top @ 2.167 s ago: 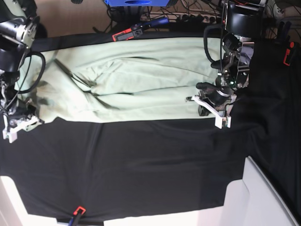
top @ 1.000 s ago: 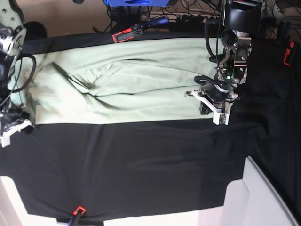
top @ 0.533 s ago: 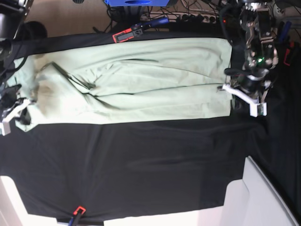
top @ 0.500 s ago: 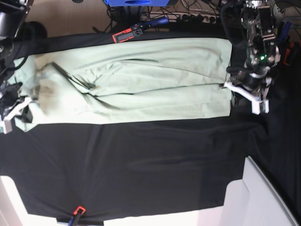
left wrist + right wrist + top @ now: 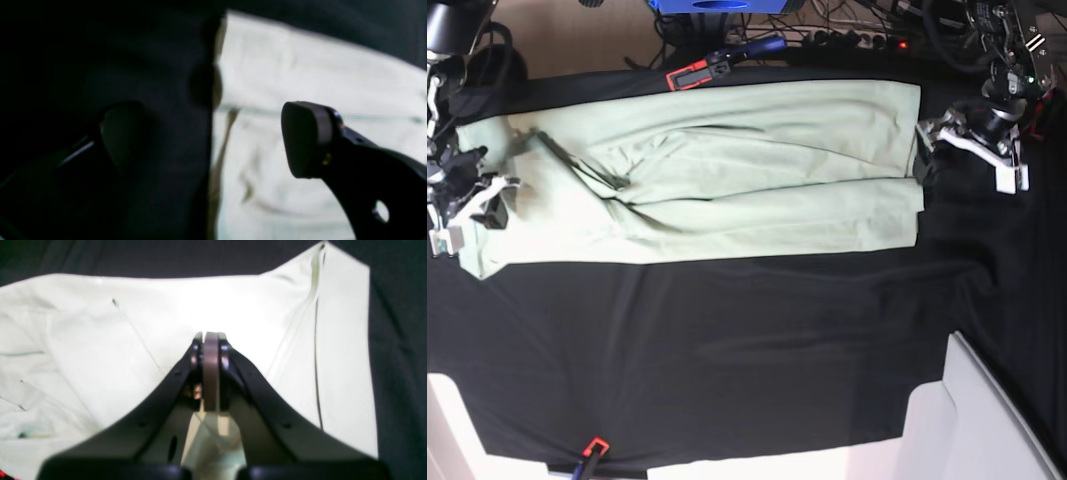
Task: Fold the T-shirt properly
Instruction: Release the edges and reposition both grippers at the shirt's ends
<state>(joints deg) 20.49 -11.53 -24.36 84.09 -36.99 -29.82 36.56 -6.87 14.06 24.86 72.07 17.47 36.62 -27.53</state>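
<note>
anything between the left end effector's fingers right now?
Nothing gripped. The left wrist view shows the left end effector open, straddling the T-shirt edge: one finger over the black cloth, the other over the shirt.

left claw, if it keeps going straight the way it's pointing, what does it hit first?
Most likely the T-shirt. In the left wrist view the left claw is open, straddling the shirt's edge where it meets the black cloth. Depth is blurry, so I can't tell which of the two it would touch first.

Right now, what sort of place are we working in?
Probably a robotics lab bench rather than a home: a black cloth clipped over the worktop by red clamps, with the T-shirt laid on it, and cables and a power strip behind.
</note>
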